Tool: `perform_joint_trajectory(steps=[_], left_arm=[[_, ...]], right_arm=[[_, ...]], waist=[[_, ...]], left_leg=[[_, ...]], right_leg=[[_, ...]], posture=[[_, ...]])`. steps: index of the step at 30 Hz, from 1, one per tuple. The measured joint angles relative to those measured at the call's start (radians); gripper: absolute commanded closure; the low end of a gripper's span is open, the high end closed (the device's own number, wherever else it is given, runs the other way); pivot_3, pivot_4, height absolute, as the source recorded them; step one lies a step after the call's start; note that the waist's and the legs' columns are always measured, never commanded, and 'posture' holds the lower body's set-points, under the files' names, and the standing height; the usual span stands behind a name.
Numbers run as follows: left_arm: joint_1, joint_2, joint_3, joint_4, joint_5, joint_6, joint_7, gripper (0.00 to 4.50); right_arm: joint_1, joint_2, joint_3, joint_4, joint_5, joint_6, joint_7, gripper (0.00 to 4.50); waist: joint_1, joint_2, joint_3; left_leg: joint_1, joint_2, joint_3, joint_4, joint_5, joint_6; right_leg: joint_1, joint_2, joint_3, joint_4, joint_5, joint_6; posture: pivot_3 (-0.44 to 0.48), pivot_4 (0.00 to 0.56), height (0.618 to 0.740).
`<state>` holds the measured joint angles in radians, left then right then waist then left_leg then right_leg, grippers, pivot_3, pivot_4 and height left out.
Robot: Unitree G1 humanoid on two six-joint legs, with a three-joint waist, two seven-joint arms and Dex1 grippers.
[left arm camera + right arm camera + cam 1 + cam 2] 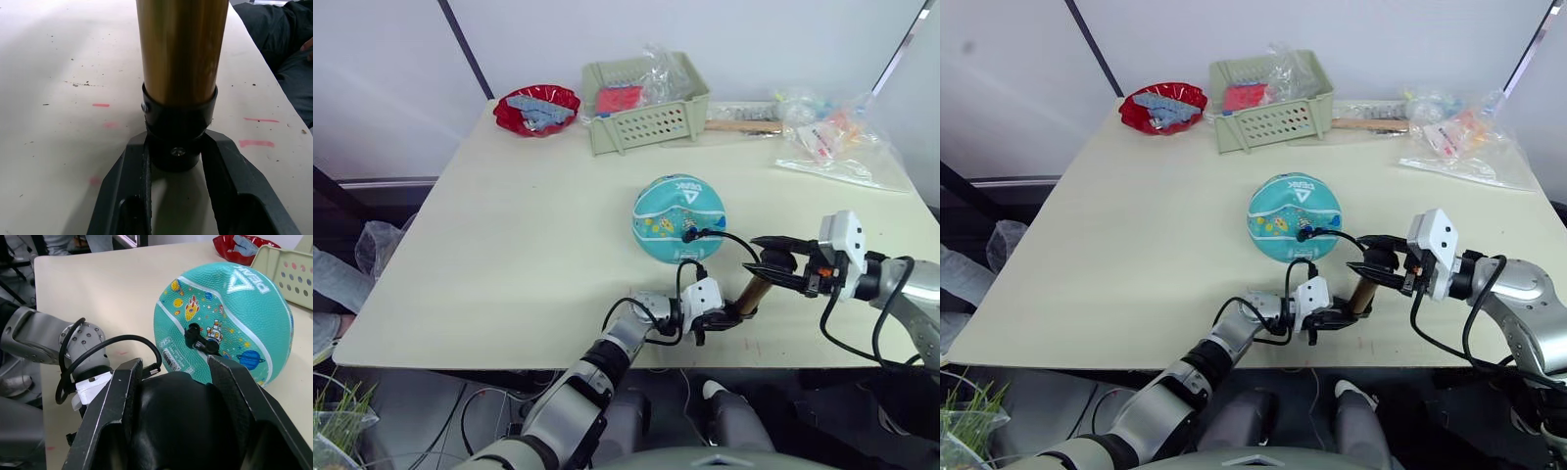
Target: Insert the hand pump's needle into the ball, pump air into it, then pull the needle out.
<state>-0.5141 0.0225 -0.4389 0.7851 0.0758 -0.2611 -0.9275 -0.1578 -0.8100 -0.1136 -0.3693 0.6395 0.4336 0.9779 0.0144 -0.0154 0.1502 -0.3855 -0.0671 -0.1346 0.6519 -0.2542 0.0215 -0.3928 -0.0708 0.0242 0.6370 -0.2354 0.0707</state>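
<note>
Already both grippers held the pump, one at each end.

The slim gold metal hand pump slanted between the two arms, near the table's front edge. The left gripper was closed on its low black end cap, and the right gripper was closed on the black handle at the top. The teal rubber ball with white stripes sat just behind them, with the thin black hose looping to its needle fitting in the ball. Pumping would likely run along that slanted line.
</note>
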Motion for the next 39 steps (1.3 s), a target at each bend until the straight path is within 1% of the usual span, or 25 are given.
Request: perform_joint_trajectory(steps=[8,13,17,20,23,26,30,33,36,39], left_arm=[[-0.011,-0.002,0.001,0.001,-0.001,-0.002,-0.011,3.45],[-0.018,-0.001,0.001,0.010,0.000,-0.007,-0.013,3.45],[-0.019,-0.001,0.001,0.012,0.000,-0.008,-0.013,3.45],[-0.017,-0.001,0.000,0.012,0.000,-0.009,-0.013,3.45],[-0.010,-0.001,-0.002,0.012,0.000,-0.008,-0.009,3.45],[-0.006,0.000,-0.002,0.012,0.001,-0.008,-0.004,3.45],[0.002,0.000,-0.002,0.012,0.003,-0.007,0.008,3.45],[0.003,0.000,-0.003,0.012,0.005,-0.007,0.012,3.45],[0.005,0.001,-0.002,0.012,0.005,-0.005,0.012,3.45],[0.005,0.001,-0.002,0.012,0.005,0.001,0.012,3.45]], right_arm=[[-0.126,-0.146,-0.177,0.002,0.221,0.176,0.064,2.83],[-0.189,-0.195,-0.249,0.004,0.312,0.266,0.057,2.83],[-0.210,-0.241,-0.272,0.006,0.354,0.316,0.055,2.83],[-0.220,-0.245,-0.288,0.009,0.372,0.331,0.048,2.83],[-0.167,-0.212,-0.288,-0.019,0.340,0.286,0.044,2.83],[-0.124,-0.181,-0.260,-0.038,0.292,0.240,0.033,2.83],[-0.051,-0.143,-0.162,-0.048,0.181,0.142,0.034,2.83],[-0.029,-0.118,-0.114,-0.046,0.129,0.102,0.032,2.83],[-0.003,-0.069,-0.026,-0.022,0.027,0.010,0.019,2.83],[0.010,-0.025,0.034,0.022,-0.045,-0.067,0.017,2.83]], waist=[[0.001,0.003,0.003],[0.001,0.003,0.003],[0.001,0.003,0.003],[0.001,0.003,0.003],[0.001,0.001,0.001],[0.000,-0.001,-0.001],[0.000,-0.004,-0.002],[0.000,-0.004,-0.003],[0.000,-0.005,-0.003],[-0.001,-0.007,-0.005]], left_leg=[[-0.004,0.000,-0.001,0.000,0.000,0.000],[-0.006,0.000,0.000,0.001,0.000,0.000],[-0.006,0.000,-0.001,0.001,0.000,0.000],[-0.006,0.000,-0.001,0.001,0.000,0.000],[-0.005,0.000,-0.001,0.001,0.000,0.000],[-0.003,0.000,0.000,0.001,0.000,0.000],[0.004,0.001,0.000,0.001,0.000,0.000],[0.006,0.001,-0.001,0.001,0.000,0.000],[0.006,0.002,-0.001,0.001,0.000,0.000],[0.006,0.001,-0.001,0.001,0.000,0.000]], right_leg=[[-0.003,0.000,-0.001,0.000,0.000,0.000],[-0.004,-0.001,-0.001,0.000,0.000,0.000],[-0.005,0.000,-0.002,0.000,0.000,0.000],[-0.005,-0.001,-0.001,0.000,0.000,0.000],[-0.004,0.000,-0.002,0.000,0.000,0.000],[-0.002,0.000,-0.001,0.000,0.000,0.000],[0.004,0.000,-0.001,0.000,-0.002,0.004],[0.006,0.000,-0.001,0.000,-0.003,0.004],[0.007,0.001,-0.002,0.000,-0.003,0.004],[0.007,0.001,-0.002,0.000,-0.003,0.004]], posture=[[0.000,0.150,0.740],[0.000,0.150,0.740],[0.000,0.150,0.740],[0.000,0.150,0.740],[0.000,0.150,0.740],[0.000,0.150,0.740],[0.000,0.150,0.740],[0.000,0.150,0.740],[0.000,0.150,0.740],[0.000,0.150,0.740]])
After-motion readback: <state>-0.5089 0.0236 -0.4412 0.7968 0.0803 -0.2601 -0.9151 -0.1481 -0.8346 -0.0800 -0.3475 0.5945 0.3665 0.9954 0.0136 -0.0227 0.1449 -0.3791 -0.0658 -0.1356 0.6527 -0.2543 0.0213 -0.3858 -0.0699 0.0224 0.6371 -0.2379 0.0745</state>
